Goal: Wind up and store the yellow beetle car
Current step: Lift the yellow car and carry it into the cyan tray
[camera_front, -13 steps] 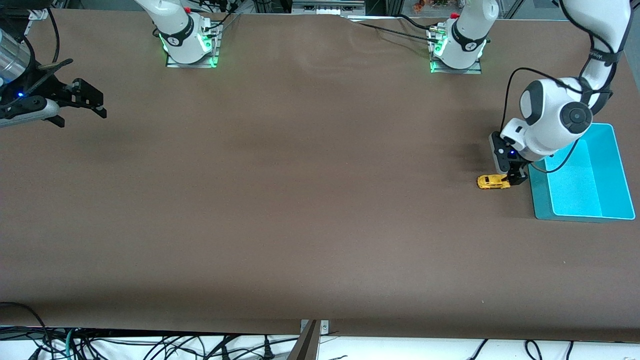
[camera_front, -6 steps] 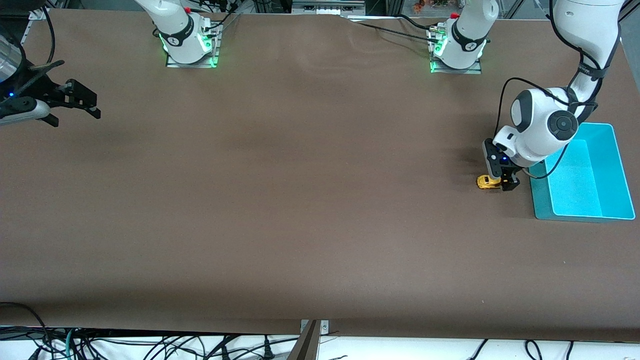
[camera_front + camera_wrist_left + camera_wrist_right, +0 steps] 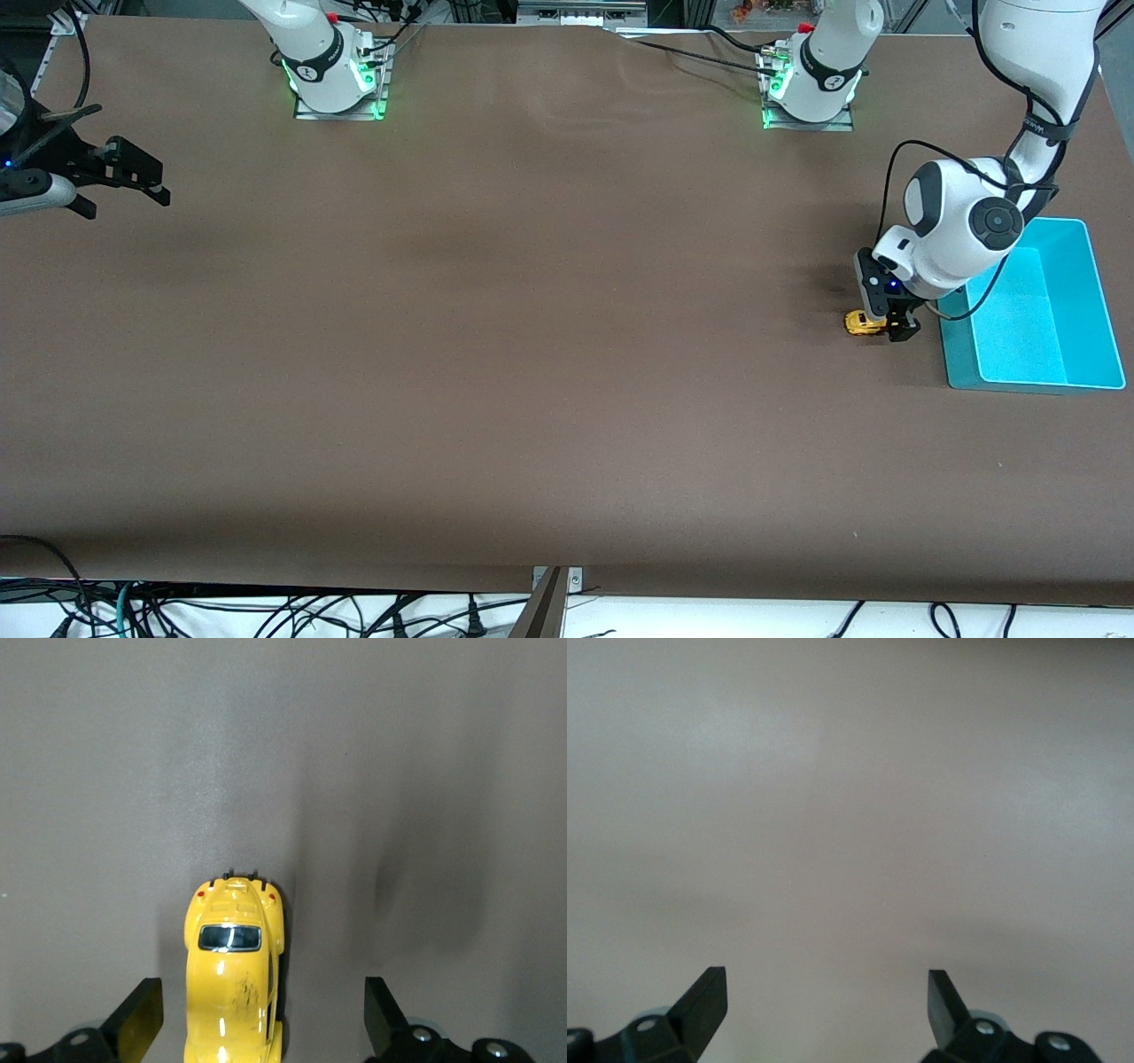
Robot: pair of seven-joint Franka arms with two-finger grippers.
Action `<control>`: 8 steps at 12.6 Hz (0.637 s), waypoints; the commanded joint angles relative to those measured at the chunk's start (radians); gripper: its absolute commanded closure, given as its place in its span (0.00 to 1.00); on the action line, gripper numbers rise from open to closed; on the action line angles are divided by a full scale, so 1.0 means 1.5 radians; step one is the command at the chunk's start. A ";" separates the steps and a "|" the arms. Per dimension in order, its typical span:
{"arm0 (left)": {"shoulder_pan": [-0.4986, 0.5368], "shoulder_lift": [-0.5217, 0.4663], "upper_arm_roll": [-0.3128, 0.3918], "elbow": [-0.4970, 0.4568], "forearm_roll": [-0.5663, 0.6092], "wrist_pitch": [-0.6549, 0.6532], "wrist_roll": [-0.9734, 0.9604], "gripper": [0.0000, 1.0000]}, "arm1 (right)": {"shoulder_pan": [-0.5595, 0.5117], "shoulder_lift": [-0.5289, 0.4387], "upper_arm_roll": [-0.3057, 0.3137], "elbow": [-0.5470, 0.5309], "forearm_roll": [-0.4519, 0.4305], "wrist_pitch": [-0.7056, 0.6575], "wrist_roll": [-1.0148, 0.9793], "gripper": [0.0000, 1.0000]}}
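Two spread fingers of the left gripper (image 3: 890, 326) straddle the yellow beetle car (image 3: 861, 322) on the brown table (image 3: 532, 354), gripping nothing, just beside a turquoise bin (image 3: 1094, 301). At the table's other end, the waiting right gripper (image 3: 124, 177) hangs open above bare tabletop.

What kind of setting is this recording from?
Likely a robotics lab bench: two arm bases bolted on a brown-covered table, loose cables along its edge, and only a yellow beetle car and a turquoise bin as props.
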 commanded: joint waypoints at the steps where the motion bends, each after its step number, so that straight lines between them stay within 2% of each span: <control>1: -0.003 0.025 0.001 0.011 0.011 0.025 0.009 0.00 | 0.011 -0.008 -0.007 0.002 -0.006 -0.012 0.010 0.00; 2: -0.003 0.024 0.001 0.011 0.016 0.025 0.011 0.00 | 0.011 -0.007 -0.007 0.002 -0.007 -0.011 0.010 0.00; 3: -0.003 0.023 0.001 0.011 0.018 0.025 0.019 0.20 | 0.011 -0.007 -0.007 0.001 -0.007 -0.011 0.010 0.00; 4: -0.002 0.020 0.001 0.011 0.018 0.025 0.030 0.57 | 0.011 -0.006 -0.007 0.001 -0.007 -0.011 0.010 0.00; 5: -0.002 0.018 0.001 0.011 0.018 0.025 0.033 0.79 | 0.011 -0.006 -0.007 0.001 -0.007 -0.011 0.010 0.00; 6: -0.001 0.017 0.001 0.012 0.018 0.024 0.034 0.91 | 0.011 -0.007 -0.007 0.001 -0.007 -0.011 0.010 0.00; 7: 0.002 0.007 0.001 0.012 0.016 0.022 0.033 0.99 | 0.011 -0.007 -0.006 0.001 -0.007 -0.011 0.010 0.00; 8: 0.003 -0.009 0.001 0.012 0.013 0.015 0.032 0.99 | 0.011 -0.006 -0.007 0.001 -0.007 -0.011 0.010 0.00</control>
